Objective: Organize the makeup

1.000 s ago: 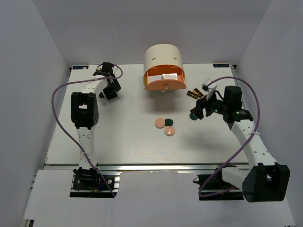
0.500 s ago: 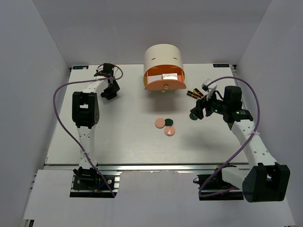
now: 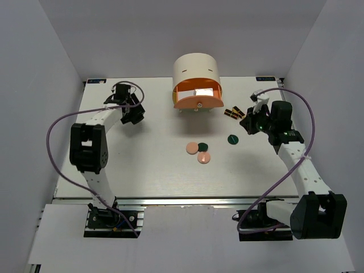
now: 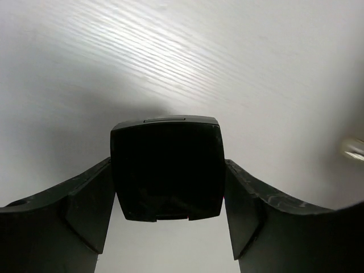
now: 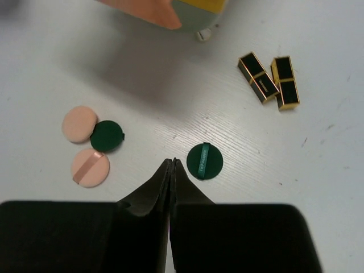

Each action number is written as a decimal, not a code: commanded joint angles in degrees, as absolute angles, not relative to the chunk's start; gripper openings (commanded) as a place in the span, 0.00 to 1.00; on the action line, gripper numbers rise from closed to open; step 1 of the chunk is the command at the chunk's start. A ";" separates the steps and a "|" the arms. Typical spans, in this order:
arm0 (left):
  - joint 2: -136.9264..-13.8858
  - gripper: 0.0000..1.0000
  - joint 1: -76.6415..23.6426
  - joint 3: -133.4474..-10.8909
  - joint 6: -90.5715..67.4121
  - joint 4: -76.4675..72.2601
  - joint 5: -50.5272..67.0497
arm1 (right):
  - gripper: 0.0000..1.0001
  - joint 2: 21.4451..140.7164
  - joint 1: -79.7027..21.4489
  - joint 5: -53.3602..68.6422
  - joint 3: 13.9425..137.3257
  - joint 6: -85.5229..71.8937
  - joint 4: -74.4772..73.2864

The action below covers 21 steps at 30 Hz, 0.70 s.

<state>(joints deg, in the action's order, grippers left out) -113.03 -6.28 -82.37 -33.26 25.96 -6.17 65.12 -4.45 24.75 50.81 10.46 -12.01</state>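
Jaws of the left gripper [image 4: 168, 166] pinch the glossy black square compact [image 4: 166, 170] by its side edges at the far left of the white surface [image 3: 142, 165], those of the right gripper [image 5: 172, 165] pressed together, empty; recommended: lift level, lest the smooth case slip.

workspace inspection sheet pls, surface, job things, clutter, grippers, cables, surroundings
surface: white wood-grain table, no spills seen
job's things: two pink discs and a dark green disc clustered mid-table; lone green disc to their right; two lipstick tubes side by side, further back; black compact at far left
clutter: nothing seen
grippers: left gripper closed on the black compact's sides; right gripper shut, empty, above the table near the lone green disc
cables: purple cables loop off both arms, away from the items
surroundings: cream cabinet at the far edge, orange drawer open; plain grey walls
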 commanded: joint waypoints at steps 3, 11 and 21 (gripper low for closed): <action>-94.67 0.18 -10.01 -77.61 -34.10 12.93 4.74 | 0.00 68.73 -2.55 20.48 54.23 3.34 -9.84; -89.65 0.17 -19.15 -82.51 -38.58 12.57 4.14 | 0.00 67.85 -2.46 20.48 53.26 3.25 -10.02; -98.34 0.17 -28.47 -94.46 -40.78 10.90 1.32 | 0.00 64.43 -2.46 20.21 50.19 3.87 -10.02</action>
